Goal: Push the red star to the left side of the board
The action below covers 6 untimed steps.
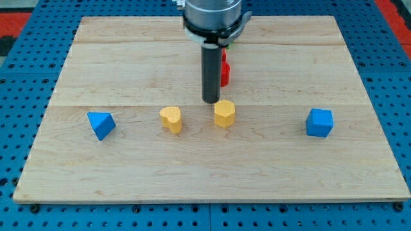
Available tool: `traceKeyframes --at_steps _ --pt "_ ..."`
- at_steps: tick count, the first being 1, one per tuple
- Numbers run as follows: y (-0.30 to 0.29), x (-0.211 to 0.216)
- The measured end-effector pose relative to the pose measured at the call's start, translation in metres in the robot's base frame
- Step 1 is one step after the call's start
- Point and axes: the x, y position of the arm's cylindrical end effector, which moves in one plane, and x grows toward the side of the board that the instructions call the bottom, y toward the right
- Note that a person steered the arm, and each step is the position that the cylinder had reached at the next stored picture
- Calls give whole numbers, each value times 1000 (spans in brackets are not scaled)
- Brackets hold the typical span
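The red star [225, 70] lies near the board's middle, toward the view's top, mostly hidden behind the rod. My tip [210, 101] rests just left of and below the red block, close above the yellow hexagon [224, 113]. The tip looks close beside the red star; I cannot tell whether they touch.
A yellow heart-shaped block [171, 119] sits left of the hexagon. A blue triangle [101, 124] lies at the view's left and a blue cube [319, 122] at the right. A green block [228, 43] is barely visible behind the arm. The wooden board [128, 173] rests on a blue pegboard.
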Motion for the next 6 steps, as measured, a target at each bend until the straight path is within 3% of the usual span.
traceKeyframes --at_steps 1,3,5,6 --pt "18 3" --pt "82 -99" --pt "45 -130" --pt "-36 -131"
